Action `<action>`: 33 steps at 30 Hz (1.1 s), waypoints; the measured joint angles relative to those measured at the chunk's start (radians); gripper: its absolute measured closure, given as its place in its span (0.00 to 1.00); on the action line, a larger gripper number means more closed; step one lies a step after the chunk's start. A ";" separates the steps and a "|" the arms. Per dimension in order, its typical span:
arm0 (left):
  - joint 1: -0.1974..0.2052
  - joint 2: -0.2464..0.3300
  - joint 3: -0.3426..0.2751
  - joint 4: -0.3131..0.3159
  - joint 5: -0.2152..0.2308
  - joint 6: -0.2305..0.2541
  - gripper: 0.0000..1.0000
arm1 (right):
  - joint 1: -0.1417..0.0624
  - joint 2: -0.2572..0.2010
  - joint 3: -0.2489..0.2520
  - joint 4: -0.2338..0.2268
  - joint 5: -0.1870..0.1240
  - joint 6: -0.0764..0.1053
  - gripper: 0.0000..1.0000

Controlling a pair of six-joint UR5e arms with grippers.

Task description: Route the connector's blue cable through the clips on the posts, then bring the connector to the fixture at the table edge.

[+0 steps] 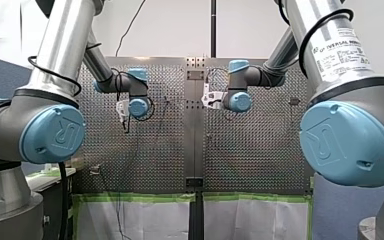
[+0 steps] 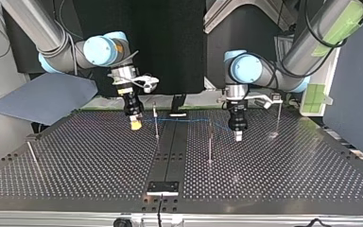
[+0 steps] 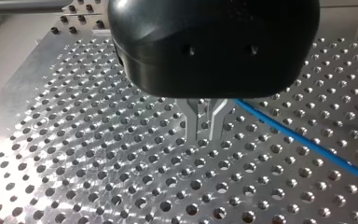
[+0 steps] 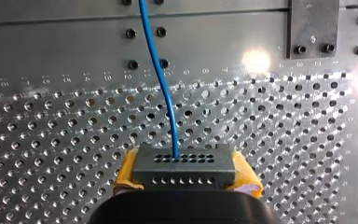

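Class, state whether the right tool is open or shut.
Shut on the connector: yellow pads of the right tool clamp its sides.

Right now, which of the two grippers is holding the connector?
My right gripper: its yellow pads clamp the connector. My left gripper holds nothing.

Blue cable [image 4: 161,79], grey connector [image 4: 184,170] with hole rows, yellow pads [image 4: 126,171], silver perforated table [image 4: 51,140].

Robotics lab, shown by perforated metal table [image 2: 274,161] and 2 robot arms [image 1: 55,55]
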 joint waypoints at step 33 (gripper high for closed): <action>0.019 -0.064 0.066 -0.011 0.031 -0.017 0.85 | -0.046 0.013 -0.014 -0.022 -0.026 0.021 1.00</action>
